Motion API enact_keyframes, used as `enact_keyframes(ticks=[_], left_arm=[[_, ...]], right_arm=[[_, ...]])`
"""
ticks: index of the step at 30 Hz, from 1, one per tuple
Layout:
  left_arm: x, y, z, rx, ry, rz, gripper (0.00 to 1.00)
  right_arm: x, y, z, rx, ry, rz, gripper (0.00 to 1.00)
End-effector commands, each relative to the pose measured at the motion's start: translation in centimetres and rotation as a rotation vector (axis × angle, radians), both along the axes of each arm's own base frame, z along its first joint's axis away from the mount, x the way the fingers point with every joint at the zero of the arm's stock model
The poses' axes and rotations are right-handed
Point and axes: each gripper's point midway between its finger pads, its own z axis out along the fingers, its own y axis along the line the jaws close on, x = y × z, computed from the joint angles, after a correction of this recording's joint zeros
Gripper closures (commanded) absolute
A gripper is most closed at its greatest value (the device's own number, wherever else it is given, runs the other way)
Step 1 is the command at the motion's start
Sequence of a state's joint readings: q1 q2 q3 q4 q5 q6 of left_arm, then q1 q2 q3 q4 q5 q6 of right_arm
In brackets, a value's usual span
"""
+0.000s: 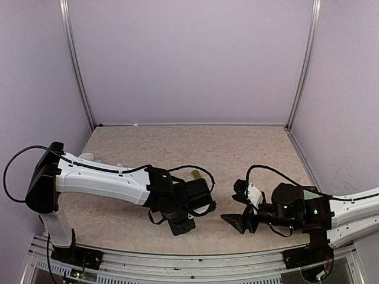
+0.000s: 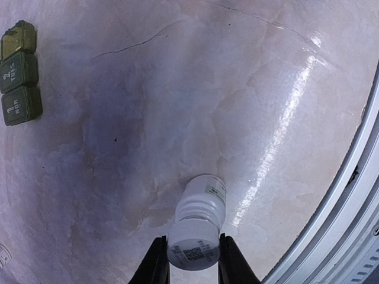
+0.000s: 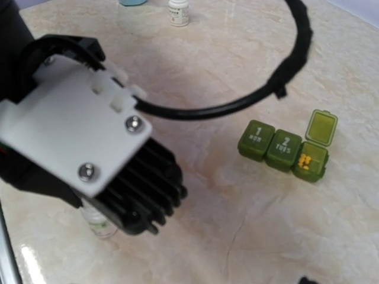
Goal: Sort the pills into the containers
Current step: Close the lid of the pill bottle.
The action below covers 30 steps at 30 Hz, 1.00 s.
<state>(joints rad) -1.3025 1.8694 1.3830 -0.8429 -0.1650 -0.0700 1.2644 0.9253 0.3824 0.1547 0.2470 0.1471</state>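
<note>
The containers (image 3: 283,148) are a dark green strip of three joined compartments lying on the table. The two marked 1 and 2 are closed. The third has its lid (image 3: 323,126) up and yellow pills (image 3: 305,161) inside. The strip also shows at the upper left of the left wrist view (image 2: 18,74). My left gripper (image 2: 192,239) is shut on the cap of a small white bottle (image 2: 202,204) that stands on the table. From above, that gripper (image 1: 180,223) hides the bottle. My right gripper (image 1: 234,222) hangs open just to its right, holding nothing.
A second small white bottle (image 3: 179,12) stands at the left side, next to a light blue object (image 3: 133,2). The left arm's cable (image 3: 260,97) loops over the table near the containers. The table's metal front rail (image 2: 349,201) runs close to the held bottle.
</note>
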Motion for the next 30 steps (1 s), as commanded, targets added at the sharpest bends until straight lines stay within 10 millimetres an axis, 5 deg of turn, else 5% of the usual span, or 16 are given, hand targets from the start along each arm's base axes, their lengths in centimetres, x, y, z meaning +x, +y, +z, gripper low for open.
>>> enact_keyframes(ticks=[1,30], left_arm=[[0.0,-0.1,-0.4,0.018,-0.003,0.0,0.77],[0.7,-0.5,0.5,-0.016,-0.05,0.008,0.76]], right_arm=[[0.1,0.2,1.3,0.03,-0.009,0.002,0.22],[0.0,0.1,1.4,0.039,-0.007,0.008,0.22]])
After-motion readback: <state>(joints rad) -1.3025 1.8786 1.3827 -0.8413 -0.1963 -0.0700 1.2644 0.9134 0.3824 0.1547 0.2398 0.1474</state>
